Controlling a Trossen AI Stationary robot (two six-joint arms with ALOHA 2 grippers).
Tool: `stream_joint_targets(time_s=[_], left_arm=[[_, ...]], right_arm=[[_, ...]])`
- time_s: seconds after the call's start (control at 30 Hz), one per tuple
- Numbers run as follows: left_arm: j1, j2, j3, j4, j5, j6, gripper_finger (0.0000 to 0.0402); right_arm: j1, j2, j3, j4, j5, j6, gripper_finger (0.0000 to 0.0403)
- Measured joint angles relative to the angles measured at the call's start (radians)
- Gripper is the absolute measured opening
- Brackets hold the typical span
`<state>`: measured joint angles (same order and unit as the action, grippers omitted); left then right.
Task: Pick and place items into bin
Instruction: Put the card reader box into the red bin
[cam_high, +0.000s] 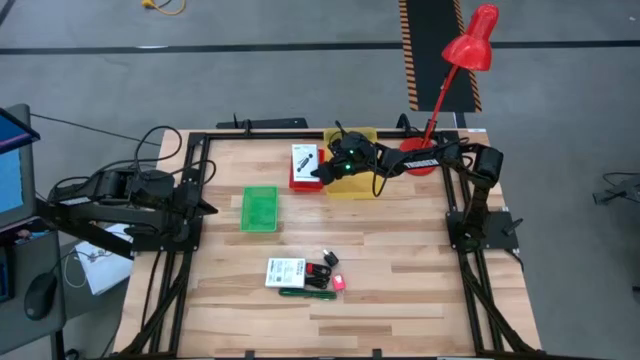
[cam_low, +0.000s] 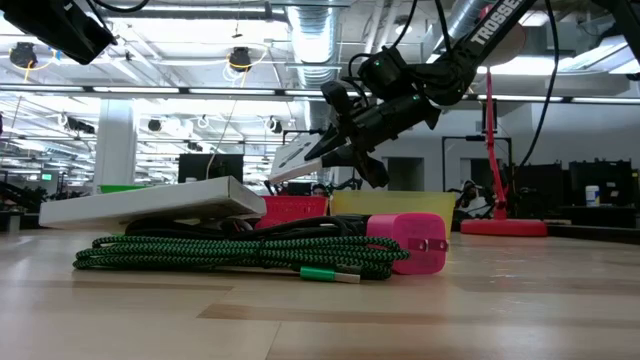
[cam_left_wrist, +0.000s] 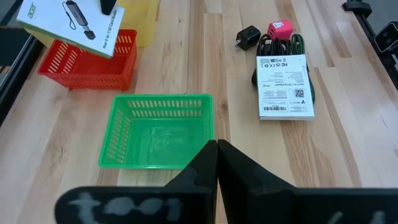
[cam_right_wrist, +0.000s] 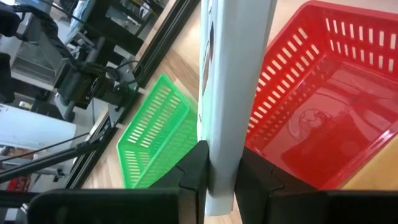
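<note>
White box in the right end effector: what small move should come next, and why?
Probably lower it a little, then release. The right end effector is shut on the white box, which hangs over the red basket, tilted and clear of its rim in the low view. The basket looks empty beneath it. The left end effector waits shut near the green basket.

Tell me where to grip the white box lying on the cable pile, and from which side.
Grip the white box across its two long edges, coming straight down from above. It lies flat, label up, on the green cable, so its thin sides are exposed. The pink charger sits apart, leaving room. This is a judgement.
</note>
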<state>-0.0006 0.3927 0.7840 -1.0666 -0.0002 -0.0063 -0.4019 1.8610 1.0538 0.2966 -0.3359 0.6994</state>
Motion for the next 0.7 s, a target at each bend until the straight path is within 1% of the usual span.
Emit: stream_joint_targets(time_s=[0.4, 0.5, 0.7], left_arm=[[0.0, 0.0, 0.0, 0.0, 0.0, 0.009, 0.0], [0.0, 0.0, 0.0, 0.0, 0.0, 0.002, 0.0], [0.0, 0.0, 0.0, 0.0, 0.0, 0.009, 0.0]], right_arm=[[0.0, 0.0, 0.0, 0.0, -0.002, 0.0, 0.0061], [0.0, 0.0, 0.0, 0.001, -0.002, 0.0, 0.0073], [0.0, 0.0, 0.0, 0.001, -0.002, 0.0, 0.0115]])
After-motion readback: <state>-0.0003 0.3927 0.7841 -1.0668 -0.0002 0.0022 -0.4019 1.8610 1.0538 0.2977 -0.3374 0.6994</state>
